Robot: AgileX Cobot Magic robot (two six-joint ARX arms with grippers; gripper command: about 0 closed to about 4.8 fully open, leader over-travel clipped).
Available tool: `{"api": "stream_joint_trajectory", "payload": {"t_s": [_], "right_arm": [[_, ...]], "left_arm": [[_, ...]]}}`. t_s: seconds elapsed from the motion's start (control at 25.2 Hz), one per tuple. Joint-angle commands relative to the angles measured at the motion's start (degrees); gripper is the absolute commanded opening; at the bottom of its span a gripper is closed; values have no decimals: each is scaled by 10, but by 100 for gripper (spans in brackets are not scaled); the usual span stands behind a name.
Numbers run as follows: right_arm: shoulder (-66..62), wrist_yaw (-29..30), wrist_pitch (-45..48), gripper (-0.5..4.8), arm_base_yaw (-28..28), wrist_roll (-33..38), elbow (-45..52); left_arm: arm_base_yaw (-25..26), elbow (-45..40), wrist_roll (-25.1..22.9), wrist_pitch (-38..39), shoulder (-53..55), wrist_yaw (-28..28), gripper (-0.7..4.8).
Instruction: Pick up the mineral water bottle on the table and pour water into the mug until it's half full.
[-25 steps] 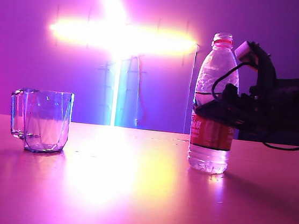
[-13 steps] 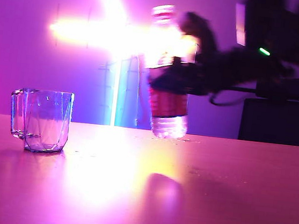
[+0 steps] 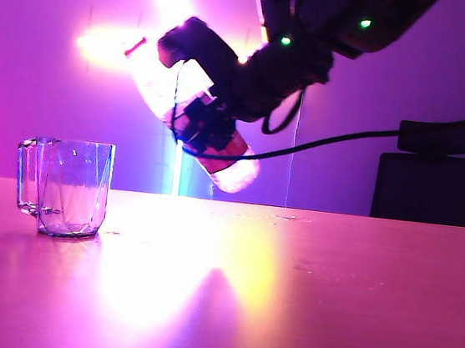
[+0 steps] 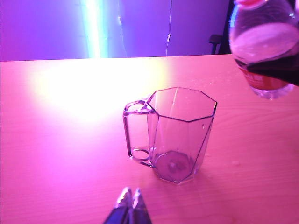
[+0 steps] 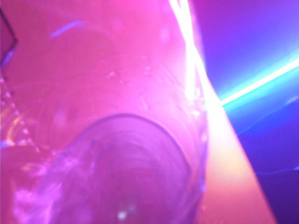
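At lower left we see the mug (image 3: 65,187) upright on the table (image 3: 302,299). In the wrist view our left gripper (image 4: 128,199) is pinched shut, holding nothing. At upper centre our right gripper (image 3: 209,121) clamps the tilted bottle (image 3: 190,117), neck toward the mug; its contents are probably water, washed out by glare.

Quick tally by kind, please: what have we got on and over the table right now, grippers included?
Bottles: 1, the mineral water bottle, tilted in the air, held by the right gripper.
Mugs: 1, the mug, upright on the table.
Grippers: 2, the right one and the left gripper, shut, near the mug.
Total: 4.
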State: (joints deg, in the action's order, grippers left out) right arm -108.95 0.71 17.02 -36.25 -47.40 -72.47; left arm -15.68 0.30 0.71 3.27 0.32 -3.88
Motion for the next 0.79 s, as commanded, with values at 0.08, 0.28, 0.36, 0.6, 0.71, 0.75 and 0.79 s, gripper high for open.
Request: {"api": "stream_joint_trajectory", "payload": {"t_s": [0.08,0.28,0.36,0.6,0.71,0.75,0.79], "right_arm": [[-9,-14,30,198,-16,-40,-25],[-39,-76,29,198,-37,-134,-46],[-45,-85,30,198,-44,-164,-46],[-56,-146,40,198,-52,-211,-47],[-56,-179,40,202,-52,-243,-48],[-56,-187,40,202,-52,-252,-48],[-56,-194,40,202,-52,-263,-48]], "left_arm": [[0,2,-2,-5,0,1,-2],[0,2,-2,-4,0,1,-2],[0,2,-2,-4,0,1,-2],[0,2,-2,-3,0,1,-2],[0,2,-2,-3,0,1,-2],[0,2,-2,-3,0,1,-2],[0,2,-2,-3,0,1,-2]]}}
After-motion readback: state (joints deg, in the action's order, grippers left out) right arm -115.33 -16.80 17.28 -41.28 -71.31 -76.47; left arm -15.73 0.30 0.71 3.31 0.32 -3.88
